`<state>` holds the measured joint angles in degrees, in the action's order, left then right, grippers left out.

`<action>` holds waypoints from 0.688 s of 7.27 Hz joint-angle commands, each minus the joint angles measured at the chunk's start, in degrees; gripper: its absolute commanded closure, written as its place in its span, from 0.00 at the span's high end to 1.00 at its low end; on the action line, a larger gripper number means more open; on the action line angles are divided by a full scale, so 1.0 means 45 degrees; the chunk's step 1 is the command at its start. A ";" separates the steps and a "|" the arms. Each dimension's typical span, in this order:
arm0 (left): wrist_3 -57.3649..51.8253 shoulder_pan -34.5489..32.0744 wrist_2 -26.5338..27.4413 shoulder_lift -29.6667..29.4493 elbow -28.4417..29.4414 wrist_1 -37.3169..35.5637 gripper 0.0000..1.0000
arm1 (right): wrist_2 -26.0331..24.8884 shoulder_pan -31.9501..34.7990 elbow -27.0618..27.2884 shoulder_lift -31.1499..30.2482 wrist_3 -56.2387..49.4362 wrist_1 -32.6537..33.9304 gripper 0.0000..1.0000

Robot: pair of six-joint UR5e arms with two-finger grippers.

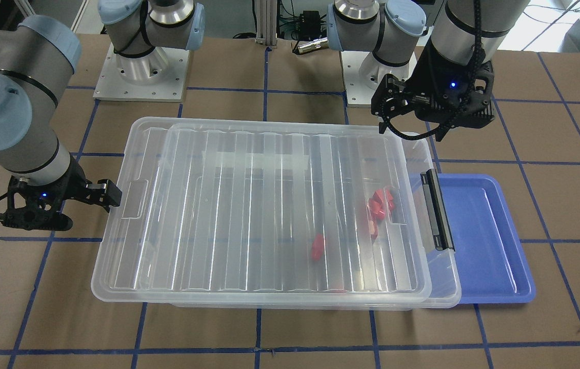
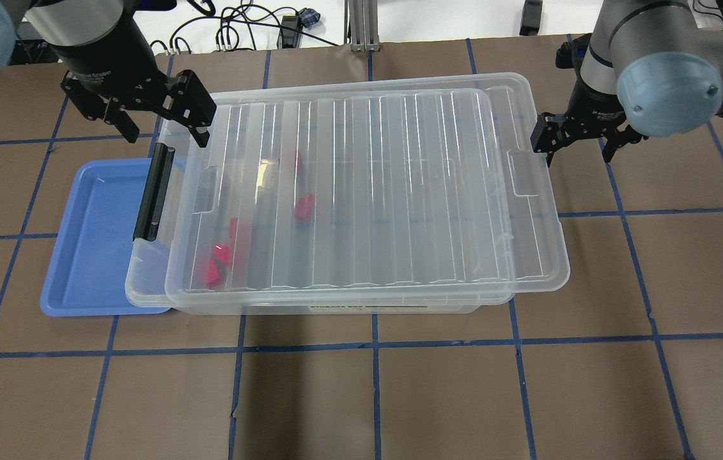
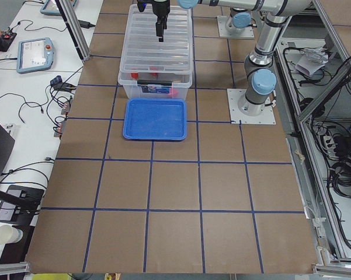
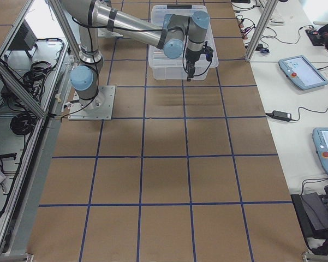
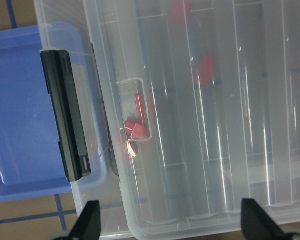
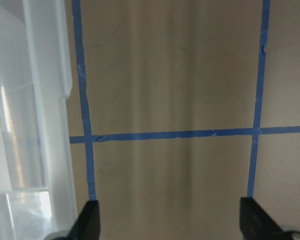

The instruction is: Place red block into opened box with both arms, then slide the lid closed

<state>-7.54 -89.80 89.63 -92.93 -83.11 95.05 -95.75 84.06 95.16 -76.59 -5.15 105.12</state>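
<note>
The clear box (image 2: 144, 284) stands mid-table with its black latch bar (image 2: 153, 191) at the end nearest my left arm. Its ribbed clear lid (image 2: 367, 191) lies on top, shifted toward my right arm, so a narrow strip stays uncovered at the latch end. Several red blocks (image 2: 305, 206) lie inside, seen through the lid, with a cluster (image 1: 382, 205) near the latch end. My left gripper (image 2: 160, 124) hangs open above the box's far corner at the latch end, holding nothing. My right gripper (image 2: 578, 150) is open and empty at the lid's other short end, one finger (image 1: 110, 195) close against its edge.
A shallow blue tray (image 2: 93, 243) lies on the table beside the latch end, partly under the box rim. Brown table covering with blue tape lines (image 2: 374, 345) surrounds the box. Both arm bases (image 1: 141, 72) stand at the far edge behind it.
</note>
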 commanded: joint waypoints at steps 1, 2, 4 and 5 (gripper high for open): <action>-0.0003 0.0248 0.0003 0.0066 -0.0085 -0.0027 1.00 | -0.0011 0.0167 0.0006 -0.0012 0.0051 -0.0019 1.00; -0.0003 0.0248 0.0023 0.0066 -0.0085 -0.0067 1.00 | -0.0030 0.0167 0.0006 -0.0031 0.0051 -0.0058 1.00; 0.0016 0.0248 0.0371 0.0027 -0.0045 -0.0086 1.00 | -0.0011 0.0167 0.0006 -0.0051 0.0051 -0.0059 1.00; 0.0016 0.0228 0.0374 0.0027 -0.0046 -0.0067 1.00 | 0.0105 0.0225 -0.0013 -0.0051 0.0051 -0.0059 1.00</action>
<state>-7.48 -88.71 90.78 -92.80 -83.33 94.72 -95.69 84.88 95.17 -76.78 -4.93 104.86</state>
